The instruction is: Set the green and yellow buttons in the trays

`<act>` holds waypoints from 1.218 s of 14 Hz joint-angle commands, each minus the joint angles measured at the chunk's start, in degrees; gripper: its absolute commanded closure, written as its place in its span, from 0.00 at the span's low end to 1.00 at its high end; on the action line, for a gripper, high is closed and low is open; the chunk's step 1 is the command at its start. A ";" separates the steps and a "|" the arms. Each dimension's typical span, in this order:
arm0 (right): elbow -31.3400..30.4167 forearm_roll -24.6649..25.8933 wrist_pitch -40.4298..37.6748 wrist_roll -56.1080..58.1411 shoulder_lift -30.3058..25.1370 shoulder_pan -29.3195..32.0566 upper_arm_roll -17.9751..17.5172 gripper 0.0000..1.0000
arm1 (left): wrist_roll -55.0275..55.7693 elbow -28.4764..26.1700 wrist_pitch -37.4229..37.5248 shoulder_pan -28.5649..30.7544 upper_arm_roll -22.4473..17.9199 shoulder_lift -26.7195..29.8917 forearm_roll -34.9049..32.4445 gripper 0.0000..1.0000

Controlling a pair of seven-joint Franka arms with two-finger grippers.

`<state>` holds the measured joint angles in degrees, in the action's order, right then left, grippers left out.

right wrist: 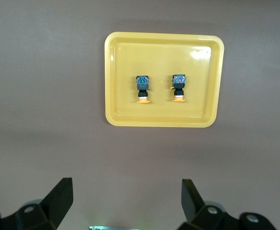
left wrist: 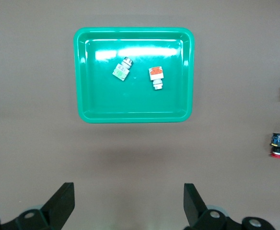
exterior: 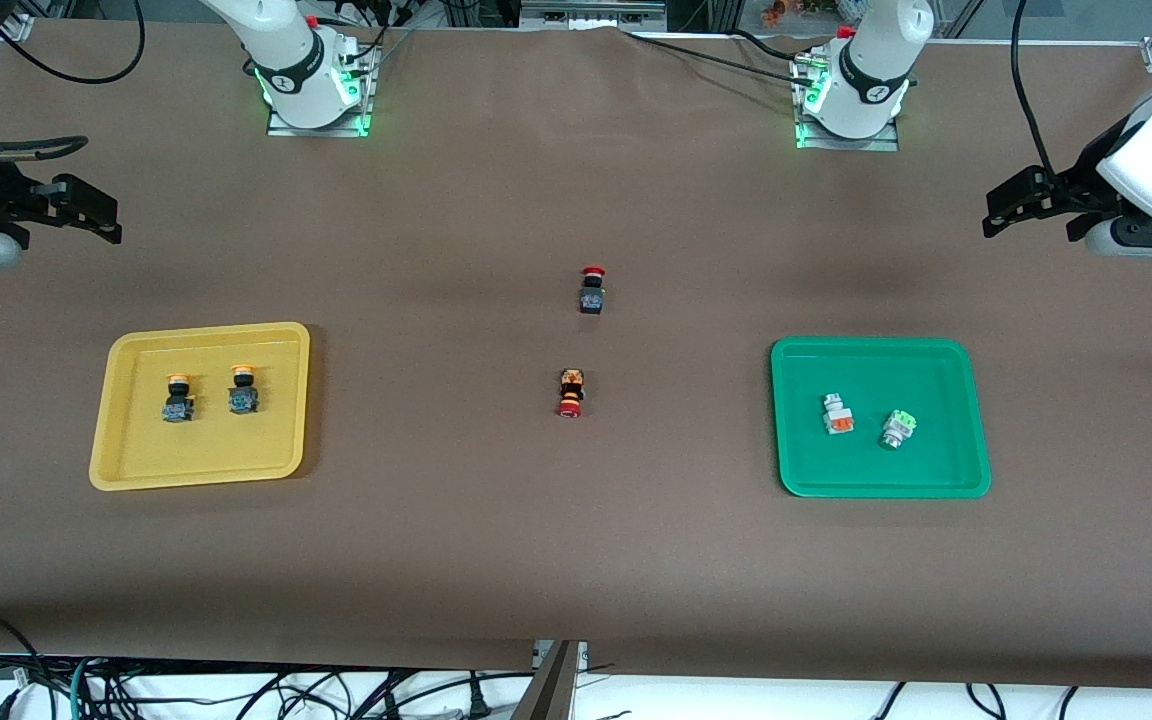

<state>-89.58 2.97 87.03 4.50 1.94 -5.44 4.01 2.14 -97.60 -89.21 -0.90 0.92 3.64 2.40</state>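
Brown desk: four buttons sit in trays, sorting not yet done. Left gripper and right gripper wait apart, empty; two buttons remain on the desk.

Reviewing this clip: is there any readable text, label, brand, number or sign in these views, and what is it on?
None can be read.
Dark round marks on the arm bases: too small to read.
Yellow tray, green tray, and the buttons in them: no lettering visible.
Red-capped switches: no lettering legible.
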 commanded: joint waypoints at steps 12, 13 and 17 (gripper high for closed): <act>1.87 -1.04 -1.16 -0.46 0.78 0.61 -0.32 0.00 | 0.67 1.79 1.76 1.52 -0.66 0.05 3.23 0.00; 1.87 -1.04 -1.16 -0.46 0.78 0.61 -0.23 0.00 | 0.67 1.79 1.85 1.52 -0.57 0.23 3.14 0.00; 1.87 -1.56 -1.08 -0.55 0.69 0.70 -0.23 0.00 | 0.76 1.79 1.41 1.43 -0.57 -0.12 2.78 0.00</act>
<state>-89.50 2.54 87.03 4.50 1.96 -5.40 4.04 3.17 -96.63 -87.78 0.23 0.02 3.65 4.62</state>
